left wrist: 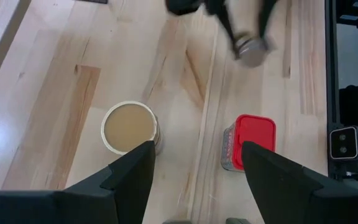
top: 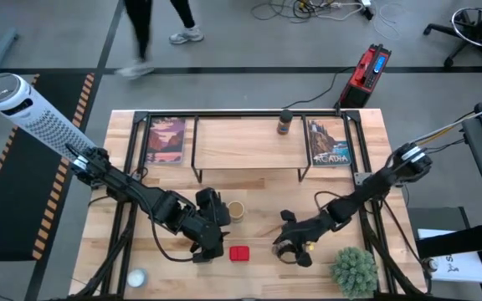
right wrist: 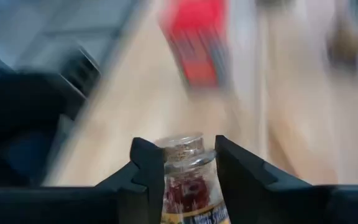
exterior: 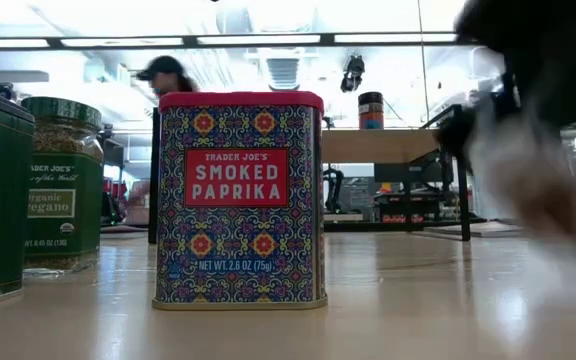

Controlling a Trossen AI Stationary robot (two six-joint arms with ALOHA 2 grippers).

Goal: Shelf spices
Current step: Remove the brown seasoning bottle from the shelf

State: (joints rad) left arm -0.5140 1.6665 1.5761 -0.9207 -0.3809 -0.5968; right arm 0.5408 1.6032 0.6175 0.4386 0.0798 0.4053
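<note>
My overhead camera looks straight down on the whole surface (top: pixel 249 167); my low camera sits at surface level, tight on the red tin (exterior: pixel 240 198), which both wrist cameras share, each looking past its own end effector.

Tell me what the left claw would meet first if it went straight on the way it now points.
Probably bare tabletop. The open left claw points down between the tan round jar and the red square tin, neither squarely in line. Depth is unclear.

Right gripper (top: pixel 292 247) clamped shut; left gripper (top: pixel 214 242) parted.
</note>
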